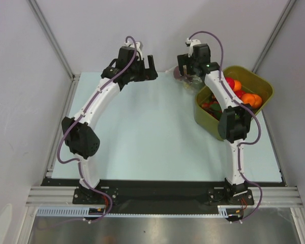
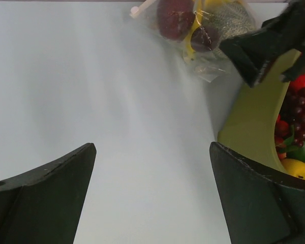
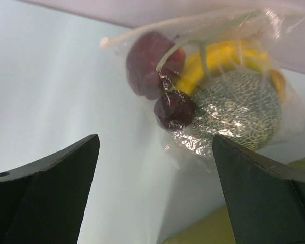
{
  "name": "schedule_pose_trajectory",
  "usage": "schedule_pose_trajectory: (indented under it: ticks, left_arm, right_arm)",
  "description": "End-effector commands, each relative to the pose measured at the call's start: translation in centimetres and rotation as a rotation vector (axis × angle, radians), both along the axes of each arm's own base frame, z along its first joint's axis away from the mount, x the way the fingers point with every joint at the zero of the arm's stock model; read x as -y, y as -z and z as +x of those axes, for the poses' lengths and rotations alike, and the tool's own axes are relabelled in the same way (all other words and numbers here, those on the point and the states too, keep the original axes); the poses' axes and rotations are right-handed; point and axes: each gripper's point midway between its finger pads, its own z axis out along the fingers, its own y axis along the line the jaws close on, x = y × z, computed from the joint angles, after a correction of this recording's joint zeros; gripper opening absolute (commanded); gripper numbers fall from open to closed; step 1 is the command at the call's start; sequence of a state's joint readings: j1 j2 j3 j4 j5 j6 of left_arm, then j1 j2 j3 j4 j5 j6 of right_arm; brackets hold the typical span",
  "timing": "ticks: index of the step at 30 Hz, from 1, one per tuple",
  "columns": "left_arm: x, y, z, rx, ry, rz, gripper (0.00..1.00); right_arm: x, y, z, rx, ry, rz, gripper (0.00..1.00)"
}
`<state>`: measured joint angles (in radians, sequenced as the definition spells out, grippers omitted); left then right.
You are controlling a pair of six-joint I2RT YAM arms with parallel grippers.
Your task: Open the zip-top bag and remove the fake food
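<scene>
Clear crinkled plastic is sealed around everything: the zip-top bag (image 3: 213,86) lies on the pale bench (image 1: 152,132) at its far side, just beside the olive-green tub (image 1: 259,81). All the fake food I can see belonging to it sits inside the bag. There are two dark maroon pieces (image 3: 147,63), a yellow banana (image 3: 218,58) and a netted grey-green melon (image 3: 241,109) pressed together under the film. The whitish zip strip (image 3: 193,25) runs along the bag's far edge and looks closed, though I cannot be sure along its whole length.

The right pincer (image 3: 155,140) hangs just short of the bag with its fingers spread wide, holding nothing and not touching the plastic. The left pincer (image 2: 152,150) is likewise spread and bare, hovering over open bench, with the bag well ahead of it and off to its right.

By my reading the task has barely begun. Neither arm has a grip on the bag, the zip is yet to be parted, and no piece has come out. The bright toy fruit (image 1: 246,96) in the tub is a separate lot.
</scene>
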<state>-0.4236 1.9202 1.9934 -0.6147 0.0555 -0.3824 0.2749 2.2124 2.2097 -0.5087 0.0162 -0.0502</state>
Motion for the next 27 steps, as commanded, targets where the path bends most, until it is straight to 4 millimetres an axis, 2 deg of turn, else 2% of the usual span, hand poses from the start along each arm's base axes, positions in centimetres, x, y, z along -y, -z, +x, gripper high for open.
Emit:
schedule_pose_trajectory:
  ticks: [1,3,9,16,20,21,22,24,25,27]
  left_arm:
    - [-1.6,-2.4,-1.3,0.053,0.008,0.012,1.0]
    - [-1.9,-2.5,-1.7,0.052,0.011,0.016,1.0]
    - [-3.2,-2.3,-1.7,0.041,0.004,0.014,1.0]
    - [-4.3,-1.9,-1.9,0.025,0.003,0.019,1.0]
    - [-5.0,-1.5,-2.0,0.011,-0.005,0.026,1.0]
    - [-5.2,-1.3,-2.0,0.007,-0.008,0.027,1.0]
    - [-5.5,-1.3,-1.9,0.006,-0.013,0.029,1.0]
    - [-5.6,-0.9,-2.0,-0.004,-0.014,0.032,1.0]
    - [-5.8,-1.0,-1.9,-0.004,-0.019,0.033,1.0]
    - [-5.9,-0.7,-2.0,-0.014,-0.02,0.036,1.0]
  right_arm:
    - [0.9,1.7,1.2,0.002,0.039,-0.124,1.0]
    - [0.9,3.9,1.5,-0.033,0.036,-0.141,1.0]
    - [1.8,7.0,2.5,-0.041,0.066,-0.273,1.0]
    - [4.3,9.5,3.2,-0.056,0.15,-0.378,0.99]
    - [5.0,10.2,3.8,-0.048,0.172,-0.397,0.95]
    - [5.1,10.0,4.0,-0.034,0.179,-0.396,0.91]
    - [5.0,10.1,4.1,-0.031,0.178,-0.401,0.8]
    - [5.0,10.3,4.4,-0.021,0.187,-0.407,0.71]
    - [4.8,10.4,4.4,-0.019,0.183,-0.411,0.63]
    - [4.8,10.5,4.6,-0.011,0.184,-0.418,0.54]
